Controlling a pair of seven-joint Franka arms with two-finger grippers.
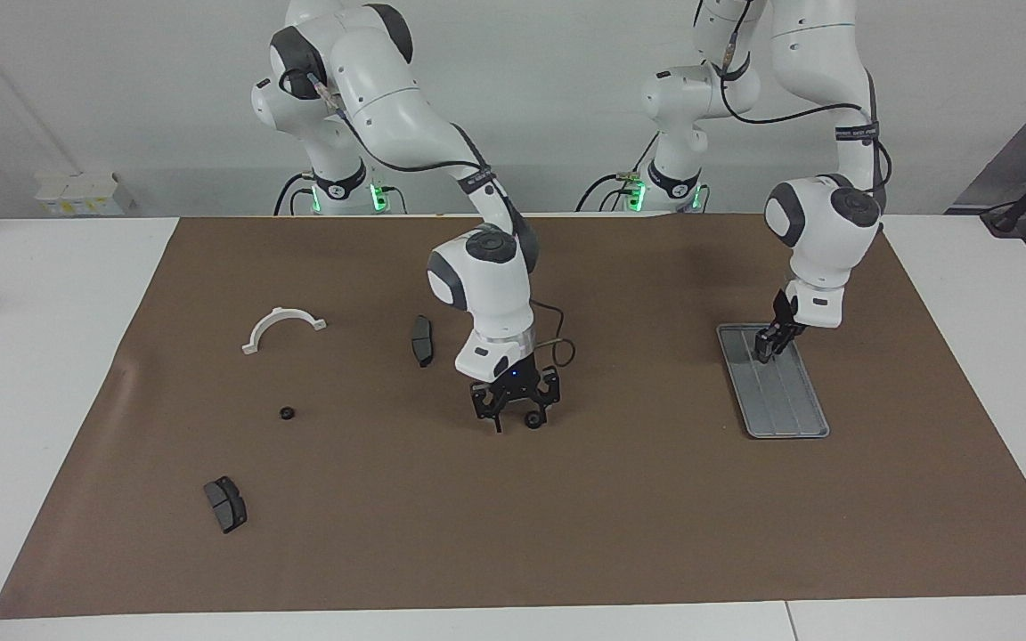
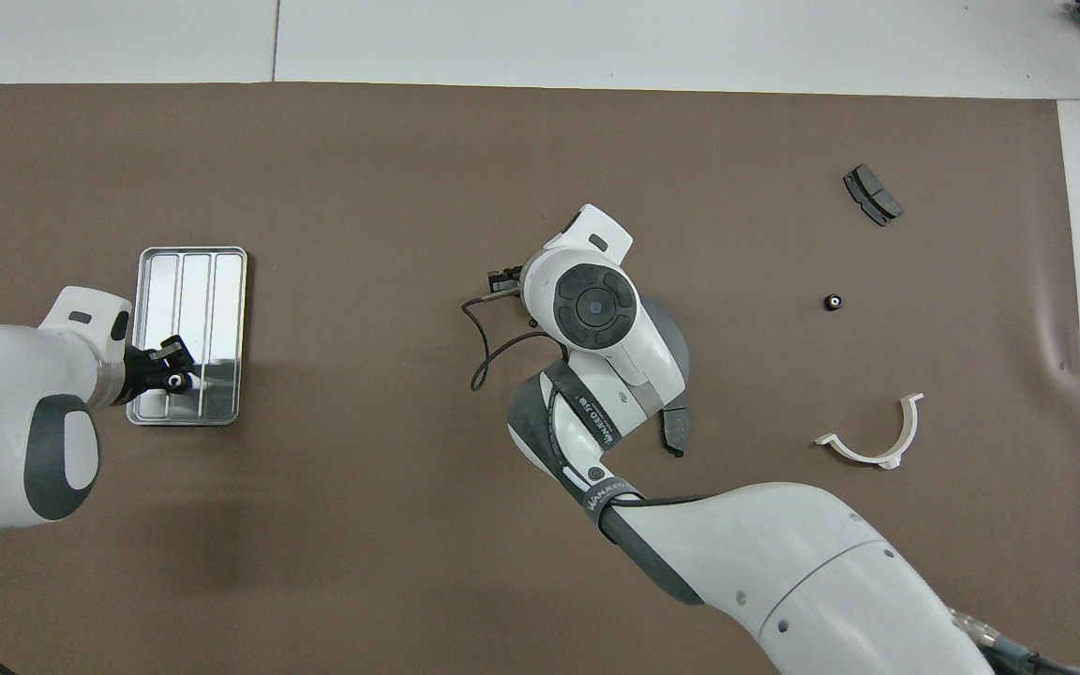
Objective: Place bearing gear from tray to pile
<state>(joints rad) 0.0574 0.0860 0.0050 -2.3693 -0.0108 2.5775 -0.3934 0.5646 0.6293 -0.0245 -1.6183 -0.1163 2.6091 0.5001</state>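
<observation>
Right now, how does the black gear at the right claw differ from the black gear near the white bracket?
The gear at the right claw looks larger than the small gear. It lies mid-mat with the right claw down at it; the small gear lies alone between the white half-ring bracket and a brake pad. Both are black, round and outside the tray, where the left claw is.
</observation>
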